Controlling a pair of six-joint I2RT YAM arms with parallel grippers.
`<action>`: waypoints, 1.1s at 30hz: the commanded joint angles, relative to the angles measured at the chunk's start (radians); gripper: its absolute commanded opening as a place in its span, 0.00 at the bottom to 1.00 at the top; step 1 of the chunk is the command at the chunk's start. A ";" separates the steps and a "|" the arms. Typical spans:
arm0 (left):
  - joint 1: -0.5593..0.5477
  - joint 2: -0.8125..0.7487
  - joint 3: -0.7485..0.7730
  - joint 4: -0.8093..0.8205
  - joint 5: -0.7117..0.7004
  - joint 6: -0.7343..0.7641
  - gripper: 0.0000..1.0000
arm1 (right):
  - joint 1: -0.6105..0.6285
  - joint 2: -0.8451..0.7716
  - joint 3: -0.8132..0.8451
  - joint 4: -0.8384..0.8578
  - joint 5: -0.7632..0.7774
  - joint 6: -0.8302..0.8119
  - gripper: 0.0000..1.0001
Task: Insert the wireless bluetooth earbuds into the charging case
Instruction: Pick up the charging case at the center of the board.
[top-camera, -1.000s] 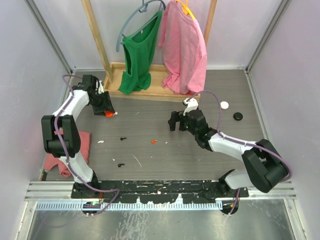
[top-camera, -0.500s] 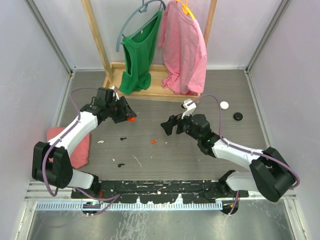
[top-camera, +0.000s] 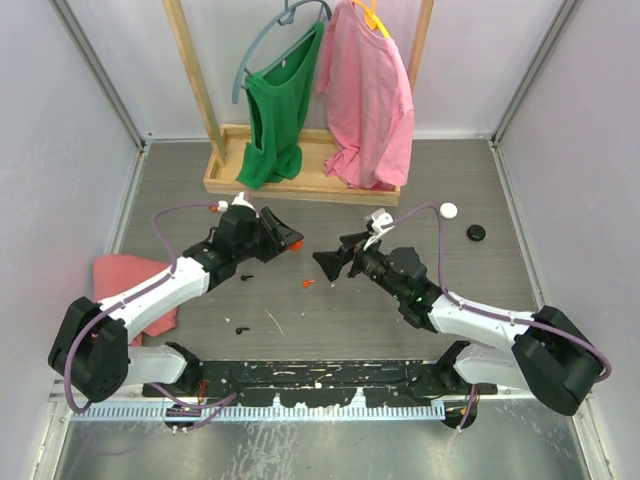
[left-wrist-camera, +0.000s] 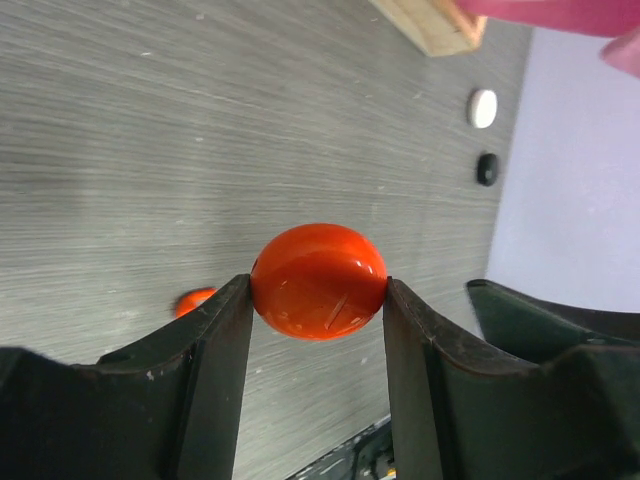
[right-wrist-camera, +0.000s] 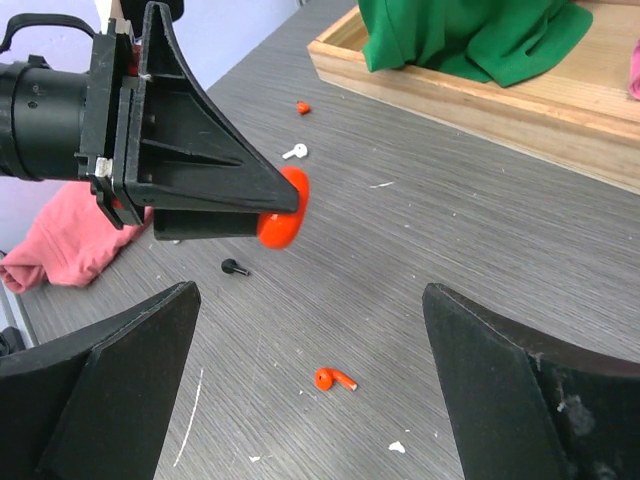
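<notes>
Your left gripper (top-camera: 287, 243) is squeezing the orange case (left-wrist-camera: 318, 280) — your wide-open right gripper (top-camera: 327, 262) is hovering closest, the orange earbud (top-camera: 307, 283) lying just near-left.

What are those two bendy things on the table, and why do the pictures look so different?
Those are robot arms: the left arm and the right arm, bolted to a table. One picture looks down from above; the other two come from small cameras on the wrists, so they see everything close up. The left gripper pinches a round orange-red charging case. The right gripper is wide open, holding nothing. Tiny earbuds lie on the table: an orange-red earbud, a black earbud, a white earbud. Farther back sit a white puck, a black puck and a rack with a green shirt and a pink shirt.
</notes>
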 joint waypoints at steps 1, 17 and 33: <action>-0.054 -0.054 -0.022 0.230 -0.094 -0.147 0.41 | 0.025 0.008 -0.010 0.184 0.047 0.006 1.00; -0.200 -0.096 -0.099 0.389 -0.222 -0.244 0.41 | 0.046 0.151 -0.005 0.384 0.023 -0.026 0.78; -0.254 -0.092 -0.121 0.440 -0.267 -0.263 0.41 | 0.047 0.193 -0.004 0.461 0.045 -0.021 0.58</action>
